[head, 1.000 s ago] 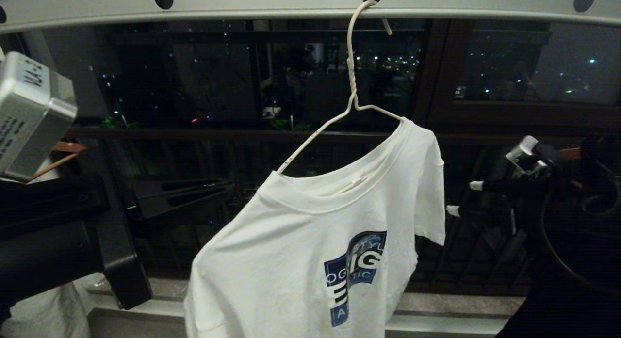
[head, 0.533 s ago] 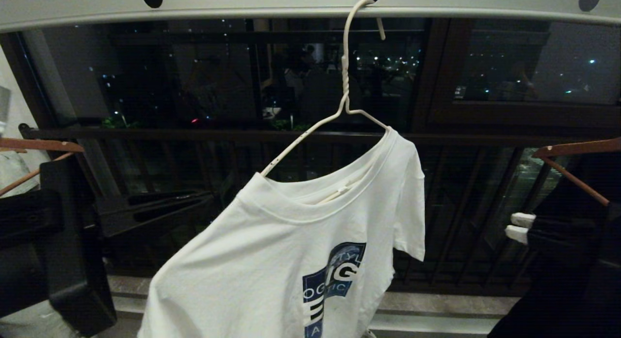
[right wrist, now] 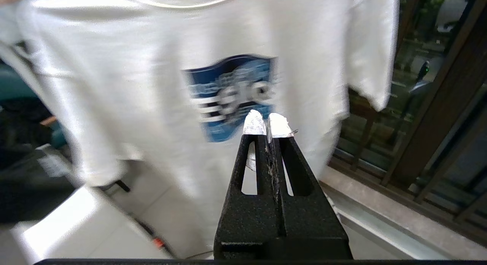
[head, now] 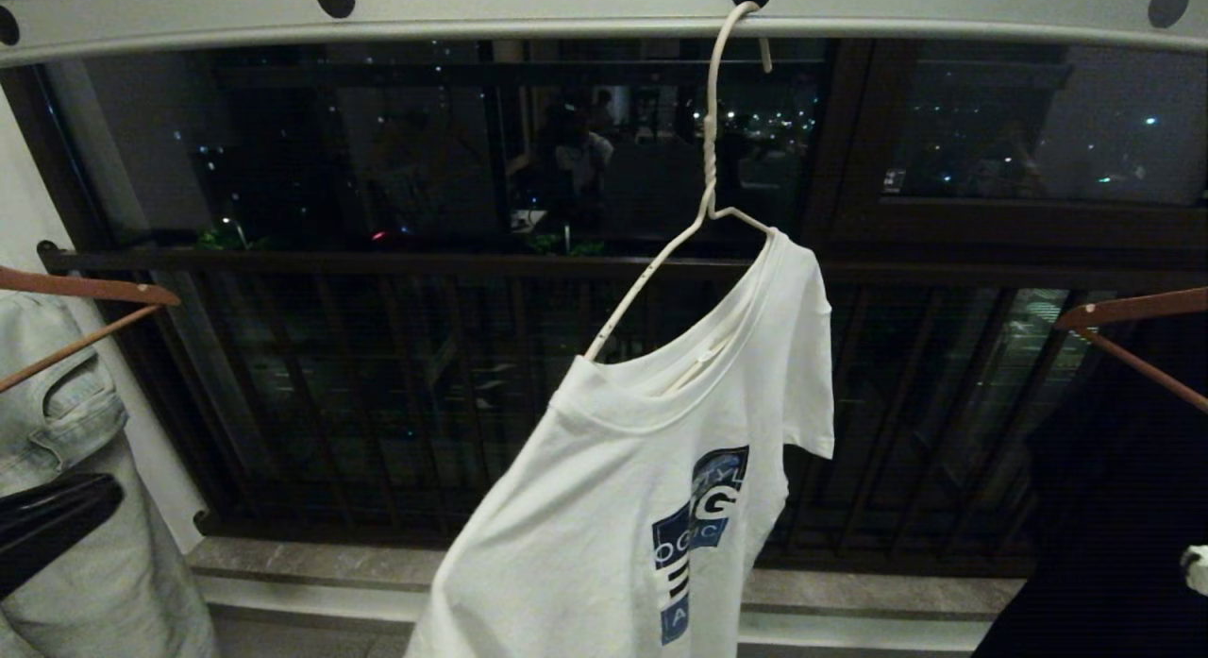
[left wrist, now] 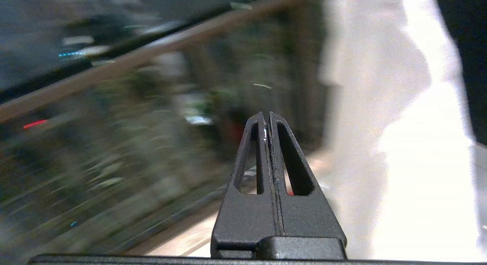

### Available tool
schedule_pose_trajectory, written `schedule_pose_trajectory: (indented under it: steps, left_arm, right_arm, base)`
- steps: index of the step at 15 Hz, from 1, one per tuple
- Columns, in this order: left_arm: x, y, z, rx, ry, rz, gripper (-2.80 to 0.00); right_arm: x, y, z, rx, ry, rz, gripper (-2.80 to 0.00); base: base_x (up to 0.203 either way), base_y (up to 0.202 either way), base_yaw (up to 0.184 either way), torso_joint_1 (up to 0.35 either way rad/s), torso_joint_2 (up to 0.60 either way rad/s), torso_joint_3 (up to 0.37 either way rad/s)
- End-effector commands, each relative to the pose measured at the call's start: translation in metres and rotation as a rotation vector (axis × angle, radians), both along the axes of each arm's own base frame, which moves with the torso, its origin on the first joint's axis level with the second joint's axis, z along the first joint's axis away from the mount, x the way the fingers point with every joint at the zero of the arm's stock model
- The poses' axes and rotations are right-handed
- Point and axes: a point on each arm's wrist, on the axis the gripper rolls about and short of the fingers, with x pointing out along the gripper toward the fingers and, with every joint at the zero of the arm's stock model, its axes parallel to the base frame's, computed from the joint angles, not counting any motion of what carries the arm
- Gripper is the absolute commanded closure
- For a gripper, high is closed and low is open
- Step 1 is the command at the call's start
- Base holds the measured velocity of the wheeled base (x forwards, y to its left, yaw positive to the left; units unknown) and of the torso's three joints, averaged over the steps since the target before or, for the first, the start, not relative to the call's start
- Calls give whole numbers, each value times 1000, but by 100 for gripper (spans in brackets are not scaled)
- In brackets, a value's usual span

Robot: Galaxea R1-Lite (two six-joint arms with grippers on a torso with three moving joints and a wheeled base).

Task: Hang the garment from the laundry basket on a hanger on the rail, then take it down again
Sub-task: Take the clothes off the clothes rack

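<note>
Overhead, rail (head: 566, 11) carries hanger (head: 710, 143); T-shirt (head: 651, 469) fully on.

The rail (head: 566, 11) runs across the top of the head view, a pale grey flat bar pierced by black round holes. The hanger (head: 710, 158) hooks through one hole, right of the rail's middle, and hangs below it, tilted. The garment (head: 651, 469) drapes from the hanger, its right shoulder high near the twisted neck, its left side sagging low.
</note>
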Motion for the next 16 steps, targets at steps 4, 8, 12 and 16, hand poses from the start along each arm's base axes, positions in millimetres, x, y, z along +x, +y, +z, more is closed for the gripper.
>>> schedule_pose_trajectory:
  steps: [4, 8, 12, 16]
  left_arm:
    - [-71, 10, -35, -44, -148, 309, 0]
    - [-97, 7, -67, -39, -112, 269, 0]
    - [-80, 7, -118, -22, 28, 278, 0]
    - [-54, 8, -154, -55, -3, 277, 0]
  right_arm:
    - [-72, -2, -3, 10, 7, -33, 0]
    - [-99, -5, -19, 4, -50, -150, 0]
    - [-103, -6, -56, -8, -65, -228, 0]
    - [-74, -9, -108, -42, -65, -420, 0]
  base:
    - [0, 0, 0, 0, 0, 0]
    - [0, 0, 0, 0, 0, 0]
    - [0, 0, 0, 0, 0, 0]
    - [0, 0, 0, 0, 0, 0]
